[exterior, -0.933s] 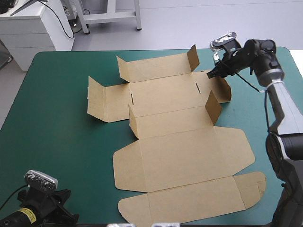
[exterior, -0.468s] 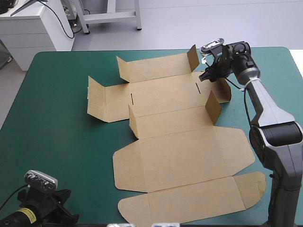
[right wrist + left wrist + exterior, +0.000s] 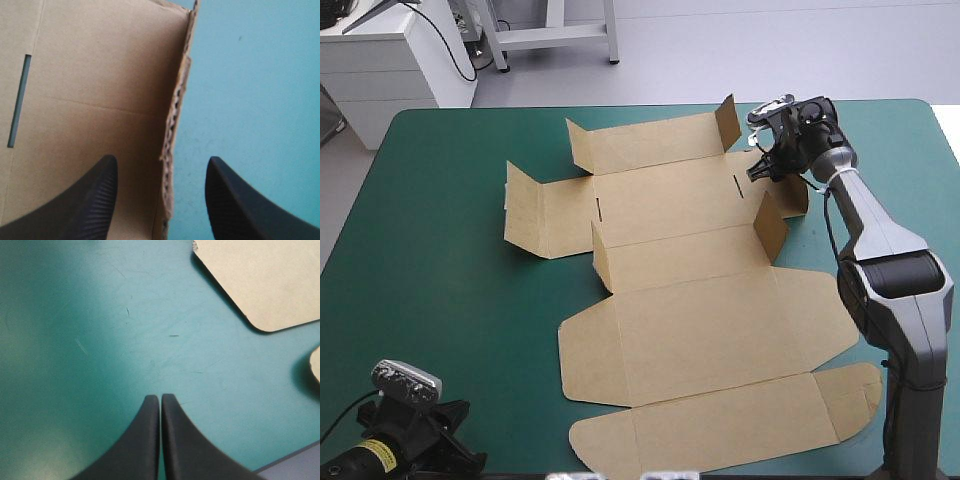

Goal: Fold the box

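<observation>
Teal-green table (image 3: pixel 450 300), brown box (image 3: pixel 710 335) spread mostly flat on it, several flaps raised

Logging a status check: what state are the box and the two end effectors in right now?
Box: open sheet lying mostly flat, small flaps standing up, no walls tucked.
Left end effector: shut, empty, over bare teal-green cover.
Right end effector: open, astride a raised flap edge at the box's far right, not gripping.
</observation>
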`<state>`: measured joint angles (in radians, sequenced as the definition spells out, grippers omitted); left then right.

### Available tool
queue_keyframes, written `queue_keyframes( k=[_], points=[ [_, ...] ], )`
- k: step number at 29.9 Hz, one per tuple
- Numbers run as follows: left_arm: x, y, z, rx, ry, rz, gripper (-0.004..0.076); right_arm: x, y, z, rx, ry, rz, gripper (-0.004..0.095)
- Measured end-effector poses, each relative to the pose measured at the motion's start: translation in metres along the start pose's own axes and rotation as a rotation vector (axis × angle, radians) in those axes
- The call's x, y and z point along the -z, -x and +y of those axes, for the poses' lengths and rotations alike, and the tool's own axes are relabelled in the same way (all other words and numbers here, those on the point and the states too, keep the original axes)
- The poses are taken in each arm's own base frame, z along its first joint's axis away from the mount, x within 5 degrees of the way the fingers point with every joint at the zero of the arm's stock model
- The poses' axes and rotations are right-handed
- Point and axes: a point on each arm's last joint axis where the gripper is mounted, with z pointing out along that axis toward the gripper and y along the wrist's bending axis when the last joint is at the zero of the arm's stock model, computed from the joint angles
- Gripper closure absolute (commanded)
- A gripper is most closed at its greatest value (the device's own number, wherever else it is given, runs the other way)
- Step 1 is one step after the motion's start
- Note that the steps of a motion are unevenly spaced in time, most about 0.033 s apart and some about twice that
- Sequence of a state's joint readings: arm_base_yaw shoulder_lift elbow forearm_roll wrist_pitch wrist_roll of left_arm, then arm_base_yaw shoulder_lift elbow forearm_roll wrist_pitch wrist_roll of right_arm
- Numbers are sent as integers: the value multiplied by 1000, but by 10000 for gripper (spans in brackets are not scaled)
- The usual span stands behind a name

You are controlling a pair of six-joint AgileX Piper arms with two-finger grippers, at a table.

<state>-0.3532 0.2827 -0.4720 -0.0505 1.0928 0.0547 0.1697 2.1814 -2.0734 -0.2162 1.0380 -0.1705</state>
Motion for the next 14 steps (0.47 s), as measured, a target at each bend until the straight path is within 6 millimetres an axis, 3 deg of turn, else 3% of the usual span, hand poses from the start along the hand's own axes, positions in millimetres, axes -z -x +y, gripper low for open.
queue_keyframes(
  k=[5, 11, 14],
  points=[
    [0, 0, 0, 0, 0, 0, 731, -4, -4, 1, -3, 1, 41, 654],
    [0, 0, 0, 0, 0, 0, 731, -6, -9, -6, -26, -10, 77, 922],
    [0, 0, 0, 0, 0, 0, 731, -7, -11, -12, -35, -21, 84, 928]
  ],
)
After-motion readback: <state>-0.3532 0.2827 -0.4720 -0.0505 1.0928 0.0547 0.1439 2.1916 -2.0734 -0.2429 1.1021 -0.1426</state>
